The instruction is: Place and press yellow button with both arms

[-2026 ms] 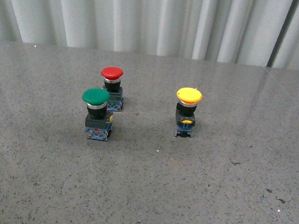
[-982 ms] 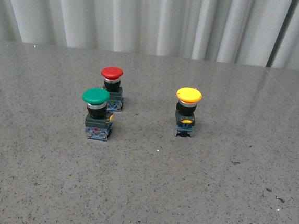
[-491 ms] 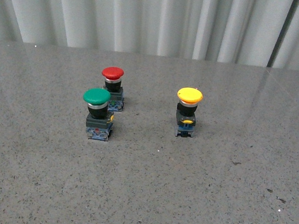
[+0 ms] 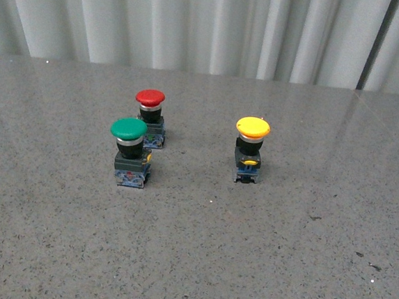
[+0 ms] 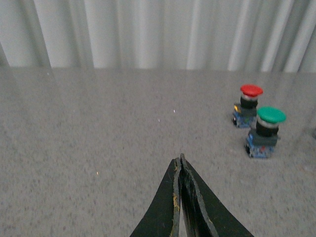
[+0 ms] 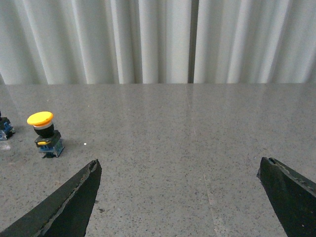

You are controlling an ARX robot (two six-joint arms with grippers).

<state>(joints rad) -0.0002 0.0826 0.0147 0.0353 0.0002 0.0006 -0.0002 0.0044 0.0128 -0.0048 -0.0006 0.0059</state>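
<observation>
On the grey table (image 4: 197,261), right of centre, the yellow button (image 4: 250,151) stands upright with its cap up, well apart from the other two buttons. To its left stands the green button (image 4: 129,150), with the red button (image 4: 149,117) just beyond it on the far side. A pale curtain (image 4: 196,23) hangs past the far edge. The left gripper (image 5: 179,160) has its fingers pressed together with nothing between them, over bare table left of the green and red buttons. The right gripper (image 6: 178,165) is spread wide and holds nothing, nearer than the yellow button and to its right.
</observation>
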